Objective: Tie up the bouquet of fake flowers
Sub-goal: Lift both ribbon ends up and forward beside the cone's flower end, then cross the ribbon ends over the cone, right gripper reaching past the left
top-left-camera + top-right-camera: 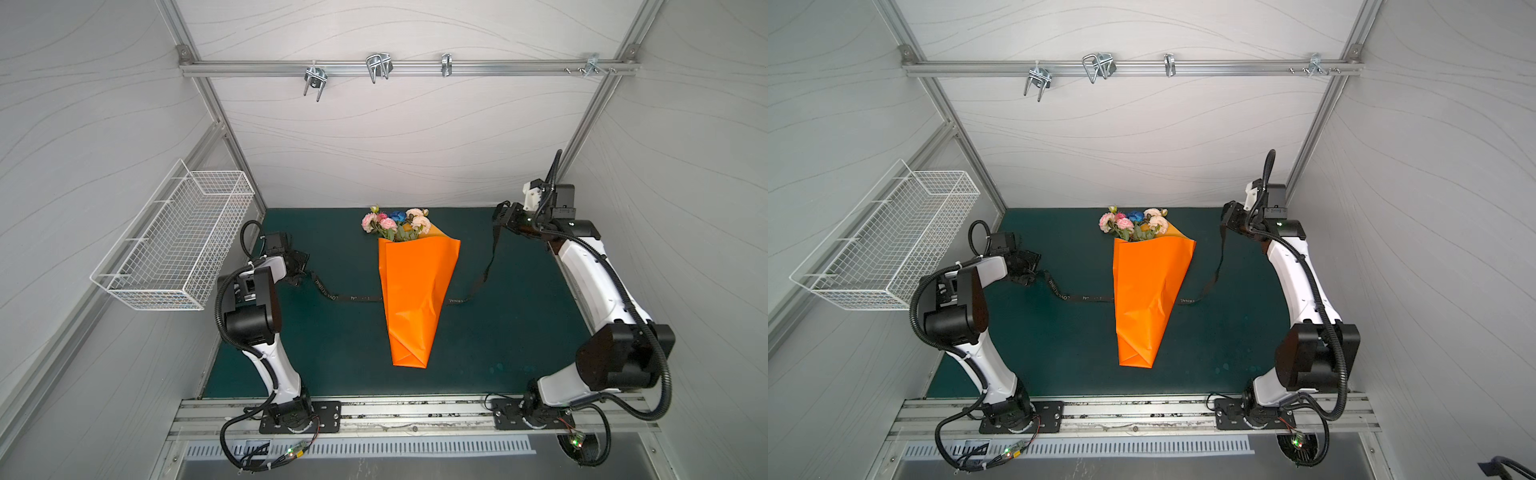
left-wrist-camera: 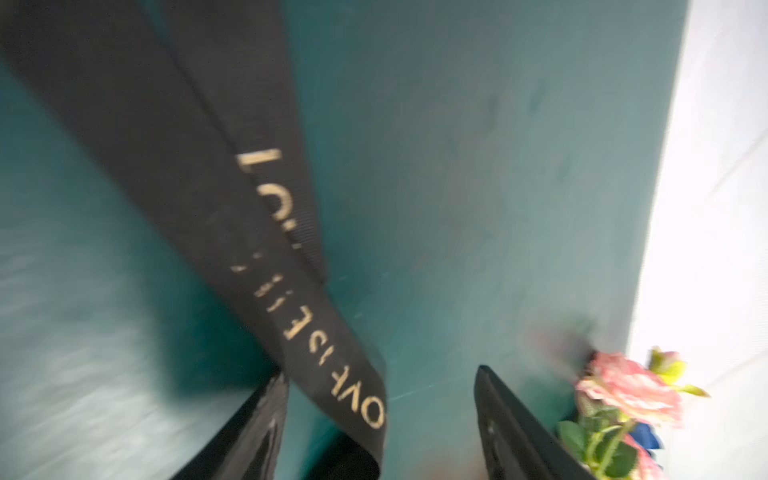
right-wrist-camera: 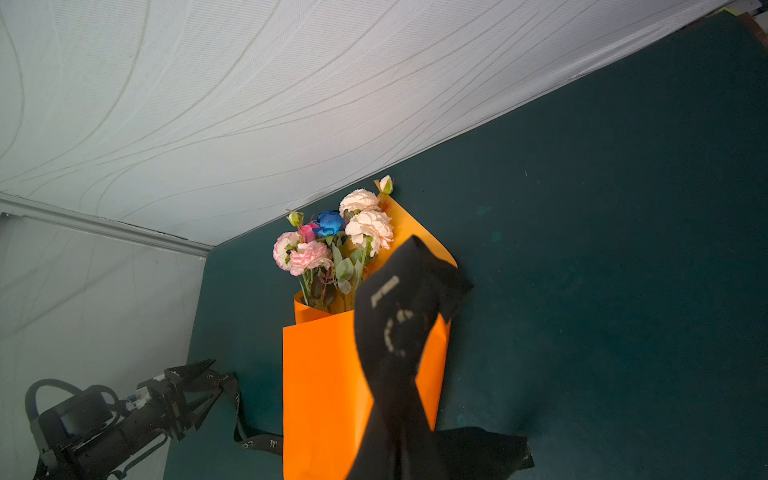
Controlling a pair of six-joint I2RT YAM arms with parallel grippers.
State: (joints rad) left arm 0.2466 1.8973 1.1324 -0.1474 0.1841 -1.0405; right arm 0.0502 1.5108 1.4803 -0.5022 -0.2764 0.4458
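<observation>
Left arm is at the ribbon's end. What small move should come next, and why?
Probably close the left jaws on the black printed fabric ribbon: they stand open with the ribbon lying between them, while the right jaws pinch its other end, raised beside the orange paper cone.

Bouquet of fake pink, peach & blue flowers (image 1: 395, 222) in folded orange paper cone (image 1: 415, 299), centre of dark green mat (image 1: 519, 332); black printed ribbon (image 1: 332, 296) runs under cone, R end lifted to right gripper (image 1: 500, 217), L end at left gripper (image 1: 301, 274).
</observation>
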